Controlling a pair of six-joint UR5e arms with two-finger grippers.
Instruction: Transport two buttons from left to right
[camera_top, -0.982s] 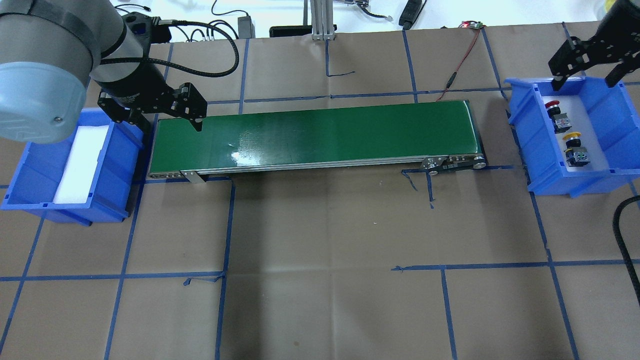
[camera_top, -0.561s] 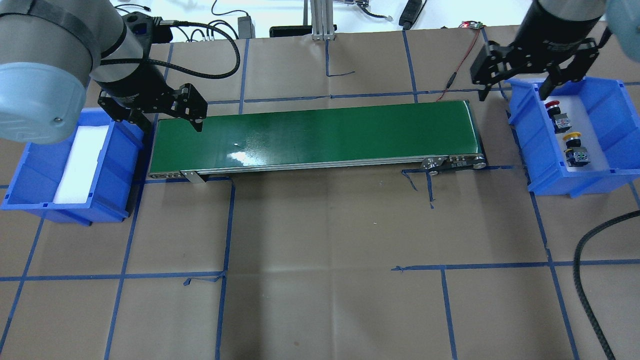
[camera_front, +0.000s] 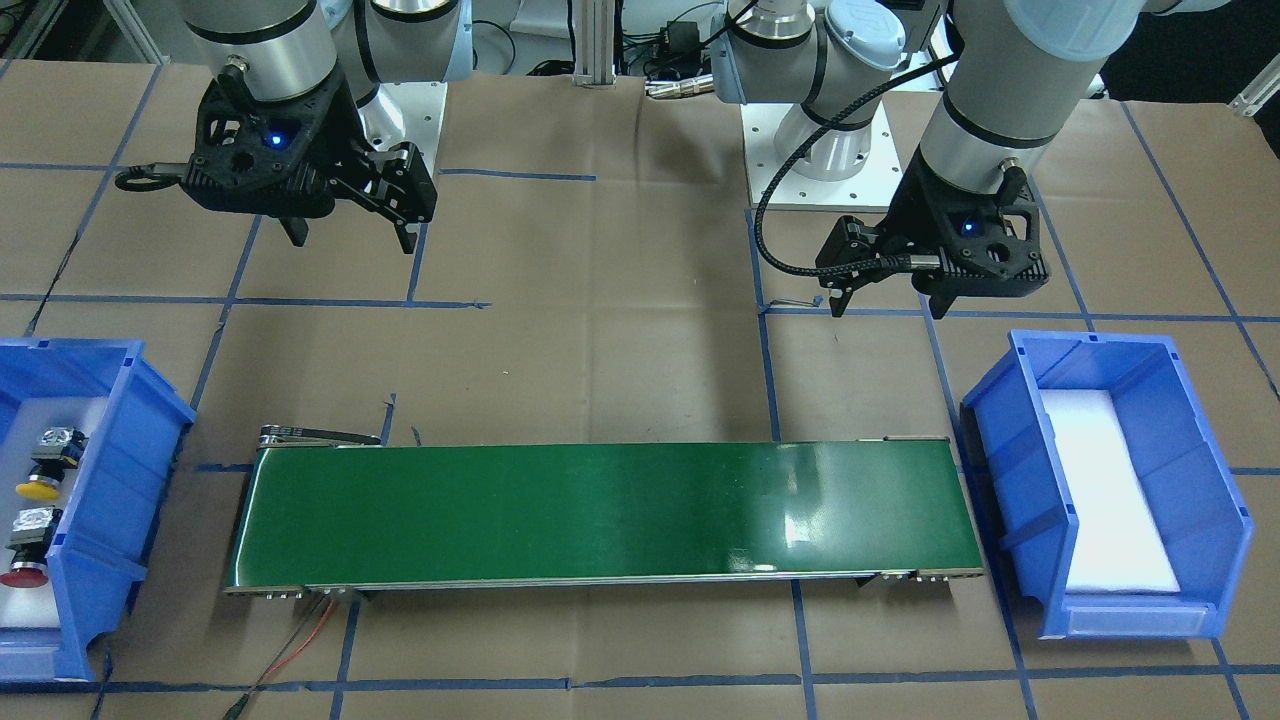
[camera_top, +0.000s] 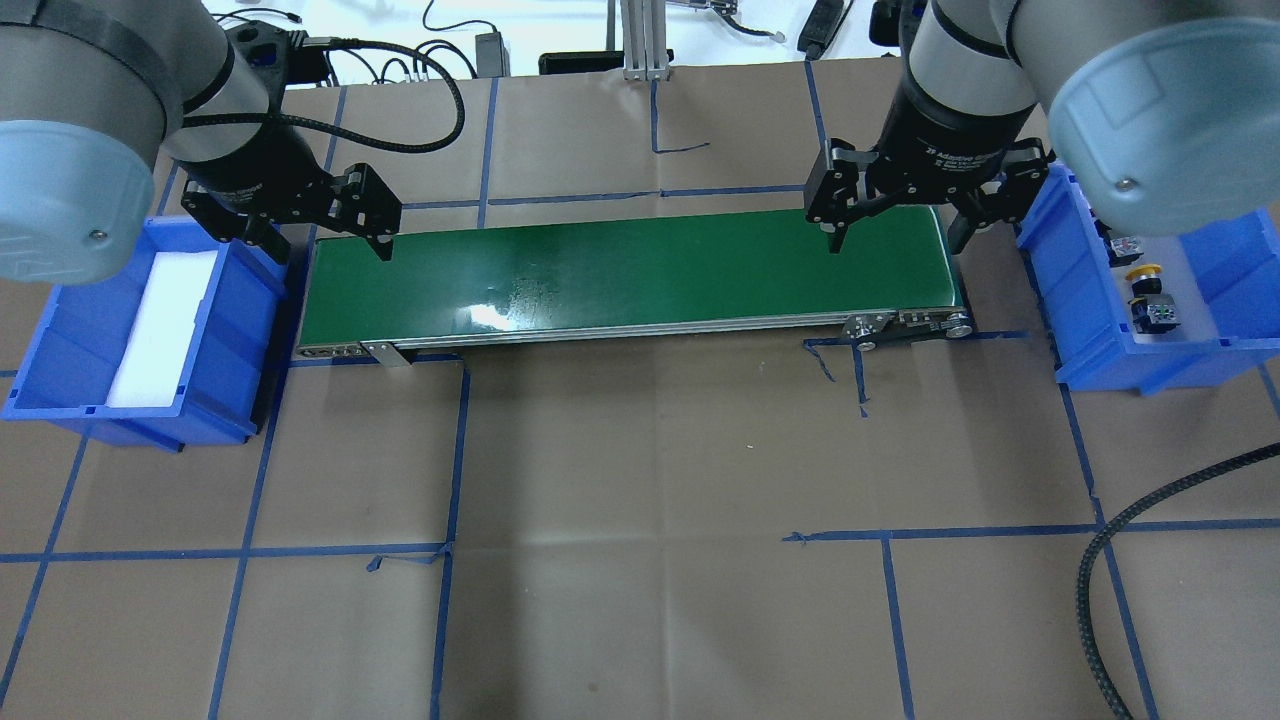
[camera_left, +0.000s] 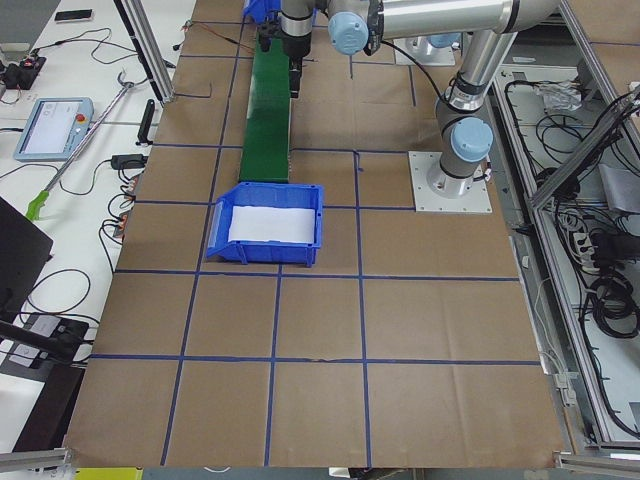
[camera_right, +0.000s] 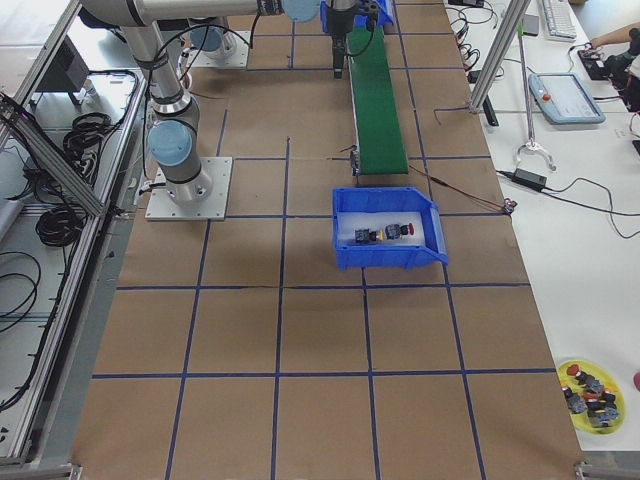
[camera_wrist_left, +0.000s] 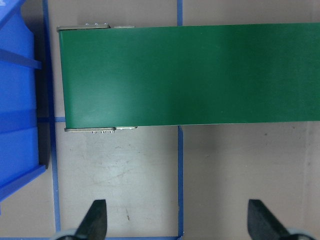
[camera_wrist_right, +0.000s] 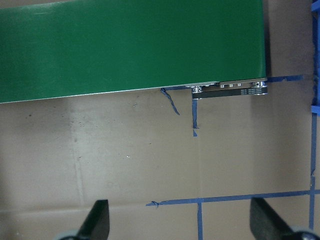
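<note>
The yellow-capped button (camera_top: 1146, 285) and the red-capped button (camera_front: 28, 548) lie on white foam in the blue bin (camera_top: 1082, 300) at the robot's right. In the overhead view the red button (camera_top: 1125, 245) is partly hidden by the right arm. The yellow button also shows in the front-facing view (camera_front: 50, 465). My right gripper (camera_top: 898, 240) is open and empty above the right end of the green conveyor belt (camera_top: 630, 270). My left gripper (camera_top: 325, 238) is open and empty above the belt's left end. Both wrist views show open fingers (camera_wrist_left: 96, 220) (camera_wrist_right: 99, 220) with nothing between them.
A blue bin (camera_top: 240, 330) holding only a white foam pad stands at the belt's left end. Brown paper with blue tape lines covers the table. A black cable (camera_top: 1150, 510) hangs at the near right. Cables and a metal post (camera_top: 640, 40) are at the far edge.
My right gripper has moved left, from above the right bin to above the belt's right end. The left gripper has shifted slightly. The buttons have not moved.
</note>
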